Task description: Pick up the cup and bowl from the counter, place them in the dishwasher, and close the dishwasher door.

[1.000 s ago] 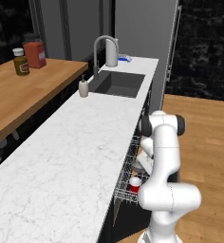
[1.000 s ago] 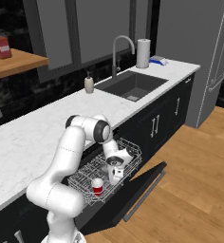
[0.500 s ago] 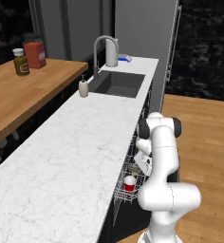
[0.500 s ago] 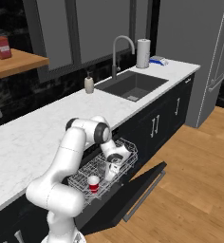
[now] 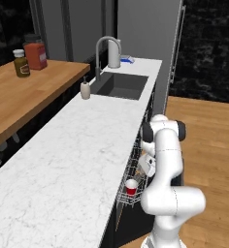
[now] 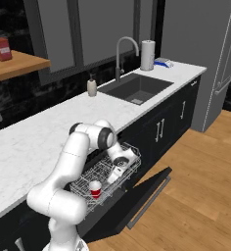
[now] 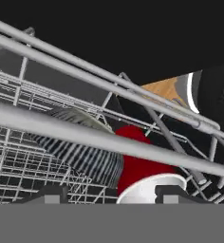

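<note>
The tool (image 6: pixel 118 172) sits low inside the dishwasher's pulled-out wire rack (image 6: pixel 83 186), fingers spread and holding nothing. The red cup (image 6: pixel 95 188) stands upright in the rack just beside it, above the lowered dishwasher door (image 6: pixel 137 198). Behind them runs the white marble counter (image 5: pixel 73 145).

red cup (image 6: pixel 95 189) upright in rack (image 6: pixel 83 184)

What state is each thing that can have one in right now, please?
Cup: upright in the rack, not held.
Bowl: lying in the rack beside the cup.
Rack: pulled out over the open door.
Dishwasher door: dropped open.
Gripper: low in the rack; jaws apart around nothing.
Tap: no water running.
</note>
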### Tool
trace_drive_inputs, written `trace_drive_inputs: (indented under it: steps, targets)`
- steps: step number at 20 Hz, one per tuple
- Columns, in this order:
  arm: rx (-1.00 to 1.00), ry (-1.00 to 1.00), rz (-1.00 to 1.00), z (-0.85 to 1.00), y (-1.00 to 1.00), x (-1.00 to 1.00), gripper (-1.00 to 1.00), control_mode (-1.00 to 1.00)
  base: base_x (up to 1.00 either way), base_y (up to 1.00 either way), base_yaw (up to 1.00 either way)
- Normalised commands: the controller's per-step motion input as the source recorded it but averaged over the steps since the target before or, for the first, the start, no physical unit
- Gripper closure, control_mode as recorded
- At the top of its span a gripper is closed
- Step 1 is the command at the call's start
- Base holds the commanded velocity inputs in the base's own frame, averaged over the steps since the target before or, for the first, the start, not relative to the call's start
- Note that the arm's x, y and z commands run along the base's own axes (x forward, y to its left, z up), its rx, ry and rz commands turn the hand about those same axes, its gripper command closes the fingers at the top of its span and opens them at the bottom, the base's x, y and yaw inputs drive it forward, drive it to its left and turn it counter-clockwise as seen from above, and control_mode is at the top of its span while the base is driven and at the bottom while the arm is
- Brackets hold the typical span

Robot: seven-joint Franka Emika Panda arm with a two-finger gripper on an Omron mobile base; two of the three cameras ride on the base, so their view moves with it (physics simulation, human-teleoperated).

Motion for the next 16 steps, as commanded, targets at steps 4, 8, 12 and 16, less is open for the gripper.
trace_drive_inputs:
  steps: [4,8,12,16]
  targets:
    - [0.09,-0.01,-0.11,0.73,-0.27,-0.41,-1.00,-1.00,0.00,0.00,0.00]
    - [0.10,-0.08,-0.11,1.00,-0.68,-0.54,-1.00,-1.00,0.00,0.00,0.00]
    - [0.07,-0.04,-0.11,1.00,-0.94,-0.57,-1.00,-1.00,0.00,0.00,0.00]
    - [0.09,0.00,-0.14,0.52,-1.00,-0.81,-1.00,-1.00,0.00,0.00,0.00]
